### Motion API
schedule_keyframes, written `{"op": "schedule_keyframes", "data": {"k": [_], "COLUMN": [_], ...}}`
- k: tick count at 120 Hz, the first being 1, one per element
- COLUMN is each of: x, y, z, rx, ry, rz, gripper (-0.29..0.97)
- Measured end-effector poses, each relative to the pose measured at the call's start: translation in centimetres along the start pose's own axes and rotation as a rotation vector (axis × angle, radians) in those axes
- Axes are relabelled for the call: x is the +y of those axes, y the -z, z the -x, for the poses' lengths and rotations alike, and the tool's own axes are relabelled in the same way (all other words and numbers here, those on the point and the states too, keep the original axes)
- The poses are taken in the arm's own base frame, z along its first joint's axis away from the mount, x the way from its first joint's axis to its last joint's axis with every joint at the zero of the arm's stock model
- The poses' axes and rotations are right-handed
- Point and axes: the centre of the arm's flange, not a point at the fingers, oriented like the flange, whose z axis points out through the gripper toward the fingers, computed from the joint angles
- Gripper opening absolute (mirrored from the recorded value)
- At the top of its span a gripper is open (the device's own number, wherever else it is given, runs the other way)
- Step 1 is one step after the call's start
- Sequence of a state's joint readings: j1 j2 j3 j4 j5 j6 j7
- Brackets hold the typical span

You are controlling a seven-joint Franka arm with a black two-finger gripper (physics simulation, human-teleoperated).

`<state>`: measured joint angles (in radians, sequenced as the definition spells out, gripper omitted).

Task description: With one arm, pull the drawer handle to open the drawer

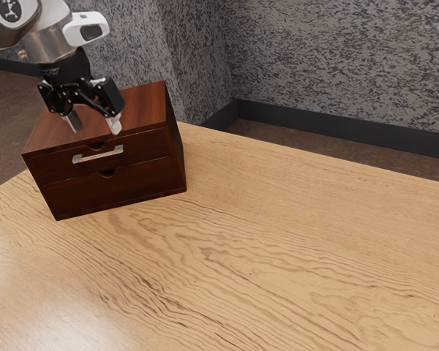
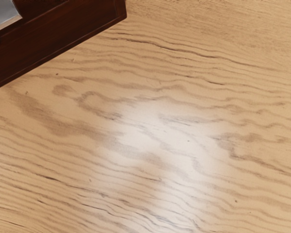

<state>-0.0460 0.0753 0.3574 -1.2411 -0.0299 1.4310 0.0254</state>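
Above the drawer handle, the pincer (image 1: 95, 125) hangs wide open and empty.
Its two fingers are spread apart, holding nothing, over the front edge of the dark wooden cabinet (image 1: 143, 110). Just below them the silver handle (image 1: 97, 153) lies across the upper drawer (image 1: 143, 150), whose front looks level with the lower drawer (image 1: 132, 183) beneath. Below and out in front of the pincer spreads the pale wood table (image 1: 278, 248).

Glossy white-and-grey arm (image 1: 40, 25) ending in a black tool (image 1: 94, 123) (silvery fingertips (image 1: 115, 126)).
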Motion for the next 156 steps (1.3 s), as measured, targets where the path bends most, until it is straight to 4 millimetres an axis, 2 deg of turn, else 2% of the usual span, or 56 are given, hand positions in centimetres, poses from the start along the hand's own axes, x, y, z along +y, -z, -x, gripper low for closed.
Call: {"op": "schedule_keyframes", "data": {"k": [33, 37, 42, 45, 53, 73, 84, 112, 128, 145, 156], "x": [-0.3, -0.3, -0.2, -0.2, -0.4, -1.7, -2.6, -5.0, -6.9, -9.2, -9.6], "y": [0.3, 1.6, 5.3, 6.8, 8.4, 8.5, 8.0, 5.6, 0.5, -4.0, -6.7], "z": [-0.1, 0.4, 2.2, 3.0, 3.8, 3.8, 3.6, 3.5, 3.4, 5.3, 5.7], "rx": [0.018, 0.042, 0.111, 0.139, 0.169, 0.172, 0.163, 0.095, 0.001, -0.057, -0.071], "ry": [-0.016, -0.020, -0.035, -0.041, -0.044, -0.016, 0.062, 0.557, 0.812, 1.032, 1.135], "rz": [0.008, 0.012, 0.026, 0.033, 0.038, 0.027, 0.025, 0.047, 0.038, 0.042, 0.036], "gripper": [0.65, 0.65, 0.65, 0.65, 0.65, 0.65, 0.65, 0.65, 0.65, 0.65, 0.65]}}
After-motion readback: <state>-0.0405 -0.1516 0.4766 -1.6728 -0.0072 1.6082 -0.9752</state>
